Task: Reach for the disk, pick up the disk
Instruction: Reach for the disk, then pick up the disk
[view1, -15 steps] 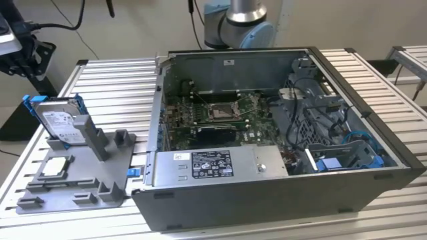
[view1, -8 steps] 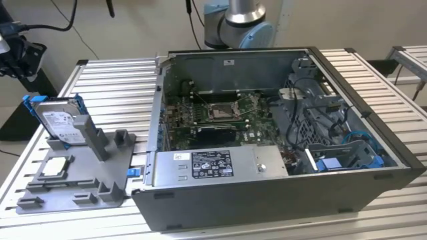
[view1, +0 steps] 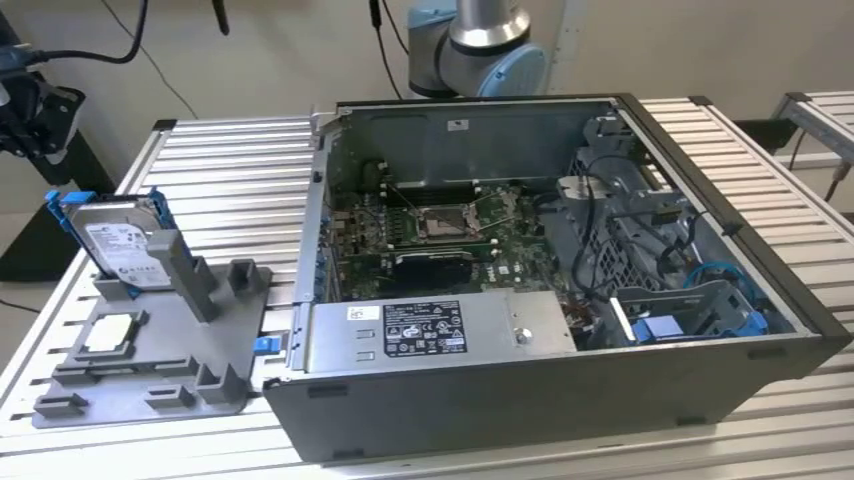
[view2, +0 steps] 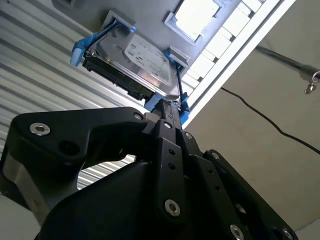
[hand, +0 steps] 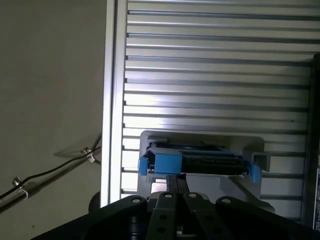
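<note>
Disk is seen standing on edge in grey fixture, not yet grasped, with gripper poised near its blue bracket, jaws seemingly drawn narrow and empty; reach is judged part done.

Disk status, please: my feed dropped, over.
Pincer shut, empty, short of target. Silver-grey metal disk with white label and blue plastic bracket stands on edge in grey plastic holder on slatted metal table. Nothing between them.
</note>
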